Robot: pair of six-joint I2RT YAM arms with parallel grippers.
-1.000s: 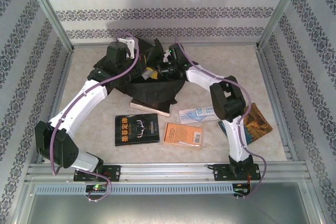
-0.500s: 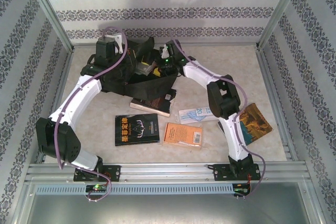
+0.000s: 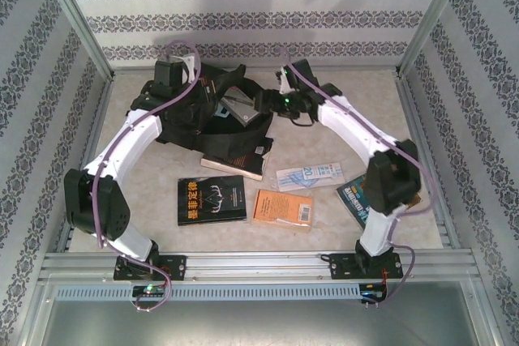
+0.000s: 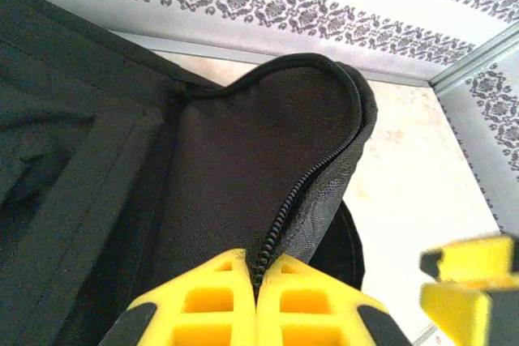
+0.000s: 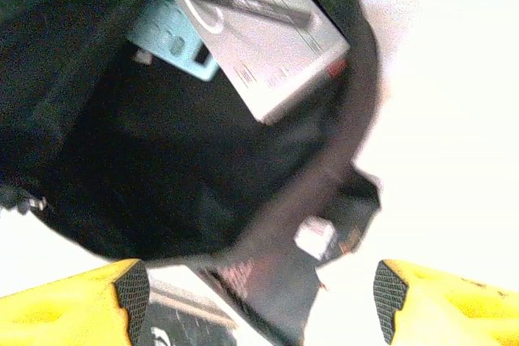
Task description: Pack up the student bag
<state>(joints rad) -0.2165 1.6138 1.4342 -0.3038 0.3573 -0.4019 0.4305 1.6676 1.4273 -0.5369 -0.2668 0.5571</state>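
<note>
Two arms: both reach to the backpack (image 3: 235, 139), which lies at the far side of the counter (image 3: 162, 192), left of centre, with its mouth gaping.
Left tool (image 4: 258, 281): yellow fingers pressed together, pinching the backpack's zipper edge.
Right tool (image 5: 259, 301): fingers spread wide above the open mouth, gripping nothing.
Inside backpack: a grey box (image 5: 259, 34) lying over a pale blue item (image 5: 166, 30).
Near side of counter: black book (image 3: 212, 198) and orange book (image 3: 283, 207), side by side, just apart.
</note>
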